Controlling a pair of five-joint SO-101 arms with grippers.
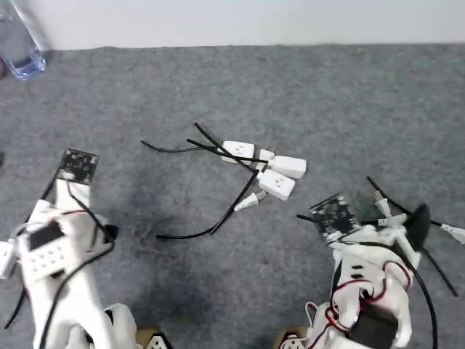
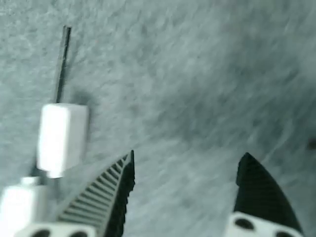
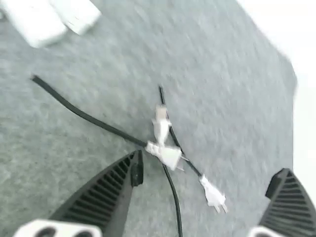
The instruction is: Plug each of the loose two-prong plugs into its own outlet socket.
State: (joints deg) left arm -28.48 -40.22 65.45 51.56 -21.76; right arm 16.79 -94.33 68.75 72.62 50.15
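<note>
L claw (image 2: 188,160): mine, jaws apart, empty, low over the grey mat (image 2: 207,74).
By L claw: white socket block (image 2: 61,138) lies flat on the mat, just beside my ribbed finger (image 2: 98,200). A black cord (image 2: 61,64) runs out of its far end. A second white piece (image 2: 19,202) sits against its near end; can't tell what it is.
R claw (image 3: 211,167): mine too, jaws wide apart, gripping nothing, above the mat.
Under R claw: 3 loose plugs on the mat. Plug A (image 3: 162,126) and plug B (image 3: 165,154) touch end to end. Plug C (image 3: 213,195) lies a bit apart w/ its prongs showing. Thin black leads (image 3: 89,118) cross under them.
Plug spot, from above: those 3 lie at the mat's right side, right by my R arm (image 1: 363,291).
Sockets: mid-mat, btwn my two arms and farther out. Socket 1 (image 1: 237,151), socket 2 (image 1: 290,166) and socket 3 (image 1: 277,185) sit bunched close together.
Mid plug (image 1: 251,202): at socket 3's near corner, prongs toward it; can't tell if seated.
Socket cords (image 1: 190,149): black, fanning leftward off the bunch.
Far corner: clear container (image 1: 18,51) at the mat's far left edge, pale wall (image 1: 254,22) behind it.
</note>
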